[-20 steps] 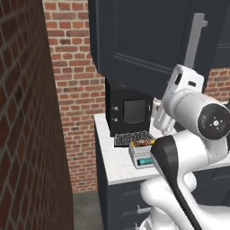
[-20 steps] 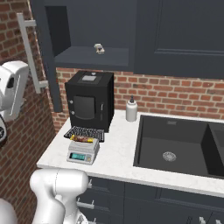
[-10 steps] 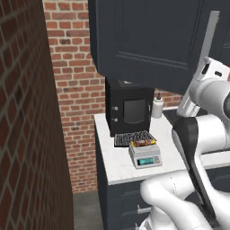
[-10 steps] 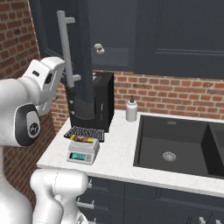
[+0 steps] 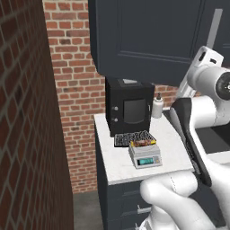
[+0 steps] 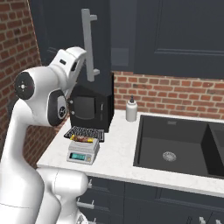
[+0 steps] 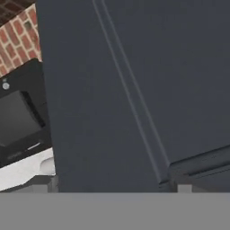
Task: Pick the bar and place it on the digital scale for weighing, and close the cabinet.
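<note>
The bar (image 5: 142, 143) sits flat on the digital scale (image 5: 144, 155), teal display lit, near the front of the white table (image 6: 114, 154) just ahead of the ribbed tray (image 6: 85, 133). The arm is up high, its hand pressed close against the cabinet (image 5: 148, 40) door beside the long grey handle (image 6: 89, 43) (door panel right against the hand camera). Whether the claw is open or closed, I cannot tell.

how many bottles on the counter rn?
1. A white bottle stands by the brick wall, between the black appliance and the sink. More could be hidden behind the arm.
</note>
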You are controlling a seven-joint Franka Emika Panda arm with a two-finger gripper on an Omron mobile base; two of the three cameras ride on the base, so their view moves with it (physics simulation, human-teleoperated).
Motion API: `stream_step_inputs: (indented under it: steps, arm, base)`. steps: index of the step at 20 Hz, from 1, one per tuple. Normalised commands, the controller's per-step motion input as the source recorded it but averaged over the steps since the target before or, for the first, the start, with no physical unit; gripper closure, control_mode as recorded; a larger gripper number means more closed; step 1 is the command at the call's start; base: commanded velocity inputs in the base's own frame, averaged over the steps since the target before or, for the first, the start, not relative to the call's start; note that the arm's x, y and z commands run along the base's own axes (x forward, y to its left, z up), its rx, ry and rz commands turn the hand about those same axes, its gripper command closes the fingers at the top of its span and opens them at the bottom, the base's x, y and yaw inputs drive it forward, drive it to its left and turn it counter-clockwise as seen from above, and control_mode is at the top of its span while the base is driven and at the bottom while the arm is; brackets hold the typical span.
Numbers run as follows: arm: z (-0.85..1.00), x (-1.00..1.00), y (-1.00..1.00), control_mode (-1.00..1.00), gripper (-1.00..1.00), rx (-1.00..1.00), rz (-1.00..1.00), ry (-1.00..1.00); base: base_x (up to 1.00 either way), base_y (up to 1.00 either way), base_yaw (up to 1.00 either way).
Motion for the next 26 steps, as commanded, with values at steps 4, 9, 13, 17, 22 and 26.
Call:
stream_step_inputs:
  steps: [4, 9, 13, 17, 22, 26]
  arm:
    - [0.00, 0.93, -0.07, -1.00, -1.00, 0.00, 0.03, 0.00]
    - [0.00, 0.79, -0.15, -1.00, -1.00, 0.03, 0.06, 0.00]
    - [-0.04, 0.72, -0.22, -1.00, -1.00, 0.08, 0.12, 0.00]
    - [0.00, 0.74, -0.14, -1.00, -1.00, 0.06, 0.10, 0.00]
    - [0.00, 0.68, -0.09, -1.00, -1.00, 0.03, 0.08, 0.00]
    - [-0.04, 0.64, 0.00, -1.00, -1.00, 0.00, 0.06, 0.00]
  base:
    - [0.00, 0.00, 0.00]
    - [0.00, 0.00, 0.00]
    - [0.00, 0.00, 0.00]
    - [0.00, 0.00, 0.00]
    - [0.00, 0.00, 0.00]
    - [0.00, 0.00, 0.00]
